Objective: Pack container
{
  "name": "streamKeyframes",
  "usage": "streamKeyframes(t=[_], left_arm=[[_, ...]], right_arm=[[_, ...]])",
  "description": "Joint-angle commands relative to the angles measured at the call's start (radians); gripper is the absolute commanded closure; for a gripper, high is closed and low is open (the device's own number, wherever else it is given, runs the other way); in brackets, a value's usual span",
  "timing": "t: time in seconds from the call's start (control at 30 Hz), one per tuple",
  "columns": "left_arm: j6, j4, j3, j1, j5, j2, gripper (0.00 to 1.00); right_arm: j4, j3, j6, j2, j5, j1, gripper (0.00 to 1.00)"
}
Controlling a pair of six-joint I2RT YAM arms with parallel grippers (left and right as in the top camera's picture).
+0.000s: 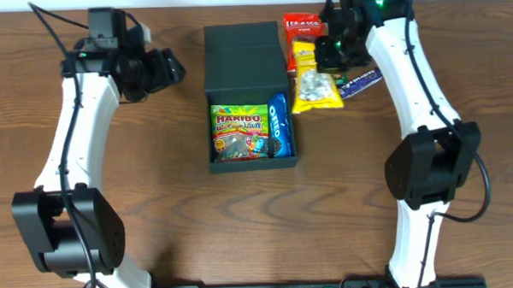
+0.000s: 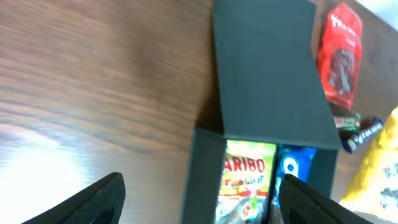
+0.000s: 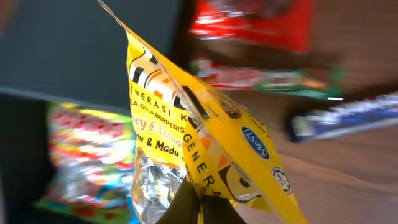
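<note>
The container (image 1: 247, 72) is a dark box in the table's middle with its flap lid (image 2: 267, 74) open toward the far side. Inside lie a Haribo bag (image 1: 239, 134) and a blue Oreo pack (image 1: 279, 124). My right gripper (image 1: 322, 58) is shut on a yellow candy bag (image 3: 199, 137), held up just right of the box; the bag also shows in the overhead view (image 1: 313, 84). My left gripper (image 2: 199, 199) is open and empty, off the box's far left corner.
A red snack packet (image 1: 304, 24) lies at the far right of the box. A dark blue bar (image 1: 361, 82) and a thin green-red bar (image 3: 267, 79) lie on the wooden table beside the yellow bag.
</note>
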Motion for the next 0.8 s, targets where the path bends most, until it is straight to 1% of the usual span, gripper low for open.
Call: streamKeyframes(t=[0.0,0.03,0.13,0.27,0.37,0.5,0.6,0.67,0.77], left_arm=[[0.033,-0.038,0.066,0.03,-0.076,0.006,0.2],[0.036,-0.055,0.085,0.041,-0.095,0.006,0.2],[0.063,-0.072,0.116,0.066,-0.104,0.006,0.19],[0.07,-0.076,0.123,0.094,-0.105,0.006,0.17],[0.072,-0.086,0.123,0.111,-0.105,0.006,0.17],[0.1,-0.089,0.123,0.114,-0.104,0.006,0.17],[0.101,-0.089,0.123,0.114,-0.104,0.006,0.17],[0.108,-0.09,0.123,0.114,-0.104,0.006,0.16],[0.108,-0.093,0.123,0.114,-0.103,0.006,0.16]], right_arm=[[0.016,-0.003,0.049,-0.009,-0.227,0.066,0.98],[0.031,-0.015,0.058,-0.009,-0.254,0.092,0.98],[0.053,-0.045,0.083,-0.009,-0.253,0.156,0.98],[0.091,-0.092,0.134,-0.008,-0.251,0.234,0.98],[0.163,-0.165,0.222,-0.008,-0.245,0.304,0.98],[0.229,-0.243,0.332,-0.008,-0.235,0.358,0.98],[0.251,-0.27,0.401,-0.008,-0.157,0.38,0.98],[0.285,-0.282,0.427,-0.008,-0.12,0.394,0.98],[0.29,-0.286,0.449,-0.008,-0.044,0.404,0.98]])
